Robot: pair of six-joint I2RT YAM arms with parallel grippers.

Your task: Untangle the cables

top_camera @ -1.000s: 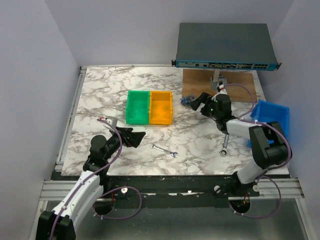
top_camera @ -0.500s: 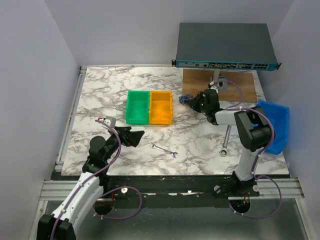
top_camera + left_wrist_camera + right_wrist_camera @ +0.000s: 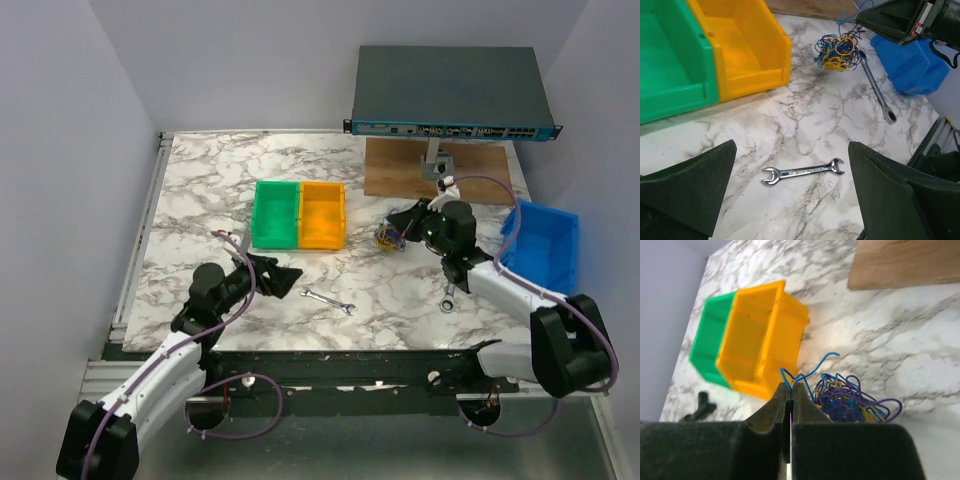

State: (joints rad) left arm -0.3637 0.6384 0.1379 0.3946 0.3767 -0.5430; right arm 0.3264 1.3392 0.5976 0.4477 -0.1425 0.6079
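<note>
The cables (image 3: pixel 855 400) are a small tangle of thin blue, purple and yellow wires, hanging just off the marble right of the yellow bin. They also show in the top view as the cables (image 3: pixel 388 236) and in the left wrist view as the cables (image 3: pixel 838 52). My right gripper (image 3: pixel 790 387) is shut on a blue strand at the bunch's edge; it is the right gripper (image 3: pixel 397 226) in the top view. My left gripper (image 3: pixel 290 274) stands open low over the marble, nothing between its fingers (image 3: pixel 892 195), well left of the cables.
A green bin (image 3: pixel 275 214) and a yellow bin (image 3: pixel 322 214) stand side by side mid-table. A small steel wrench (image 3: pixel 802 173) lies ahead of the left gripper. A longer wrench (image 3: pixel 451 285) lies near a blue bin (image 3: pixel 545 245). A wooden board (image 3: pixel 400 170) and a network switch (image 3: pixel 450 90) sit behind.
The right gripper shut on a strand of the cables and drew back toward me, lifting the bunch off the board's edge. The left arm reached a little further right.
</note>
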